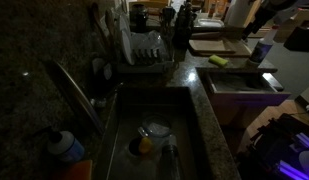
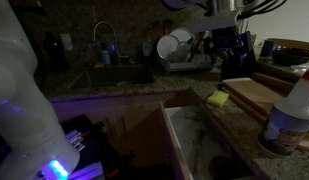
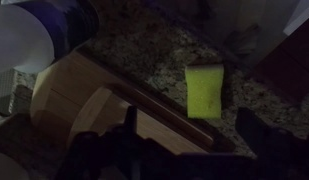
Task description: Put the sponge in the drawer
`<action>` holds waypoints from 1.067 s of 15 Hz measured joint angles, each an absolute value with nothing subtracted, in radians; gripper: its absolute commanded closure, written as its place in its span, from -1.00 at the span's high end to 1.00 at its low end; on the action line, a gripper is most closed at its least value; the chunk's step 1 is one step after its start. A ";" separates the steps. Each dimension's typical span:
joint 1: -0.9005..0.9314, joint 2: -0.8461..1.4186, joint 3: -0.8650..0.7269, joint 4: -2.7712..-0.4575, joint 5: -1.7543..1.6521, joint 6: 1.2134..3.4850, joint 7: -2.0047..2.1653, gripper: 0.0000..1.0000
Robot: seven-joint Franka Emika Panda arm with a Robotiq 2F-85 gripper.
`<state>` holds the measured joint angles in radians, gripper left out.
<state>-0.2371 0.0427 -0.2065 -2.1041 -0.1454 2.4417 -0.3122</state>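
The bottle [image 2: 287, 125] at the near corner of the counter [image 2: 239, 135] carries a dark blue-purple label, but the writing on it is too blurred to read in full (the whole kitchen is very dark).

The sponge [image 3: 204, 90] lies flat on the speckled stone, not gripped. It is just beside the wooden board [image 3: 94, 95], and a thin strip of bare counter separates them. In both exterior views the sponge [image 1: 217, 60] [image 2: 217, 99] sits close to the front edge of the counter. The drawer [image 1: 234, 82] stands open directly under that edge, with its pale interior facing up. Only the counter edge lies between the sponge and the drawer [image 2: 189, 140].

The gripper [image 3: 194, 150] hangs over the counter, above the sponge and the board, and it touches neither of them. In the wrist view its dark fingers [image 3: 129, 130] come in from the bottom of the picture. The jaws seem to stand wide apart with nothing between them, though the darkness makes their outline hard to follow. In an exterior view the gripper [image 2: 229, 50] shows as a dark shape to the right of the rack [image 2: 179, 48], which holds white plates.

On the side of the sponge away from the board, the stone is bare. The sink [image 1: 154, 125] lies well apart from the sponge, further along the counter.
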 measured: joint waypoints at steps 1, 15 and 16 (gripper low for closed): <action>-0.234 0.055 -0.207 -2.092 -0.143 2.443 -0.320 1.00; -0.241 0.304 -0.159 -1.862 0.114 2.299 -0.773 1.00; -0.242 0.309 -0.159 -1.857 0.114 2.297 -0.774 1.00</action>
